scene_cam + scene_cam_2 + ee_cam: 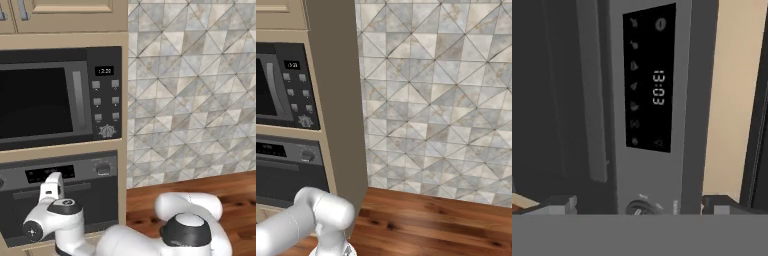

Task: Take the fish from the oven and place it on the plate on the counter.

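Observation:
The oven (95, 200) sits below a black microwave-like unit, and its dark glass door is closed. My gripper (52, 176) is held close to the oven's steel control strip, just above the bar handle (80, 188). In the hand view, rolled sideways, the digital display (651, 80) and the knob (638, 209) are straight ahead and the bar handle (594, 100) runs along the left. The gripper (639, 204) is open, its fingertips (562, 202) set wide apart with nothing between them. The fish is hidden and the plate is out of view. The wood-grain counter (431, 220) lies to the right.
The microwave-like unit (55, 97) with its button panel sits above the oven, in a beige cabinet column (336, 100). A grey patterned tile wall (436, 100) rises behind the counter. My own white arm (185, 230) occupies the foreground.

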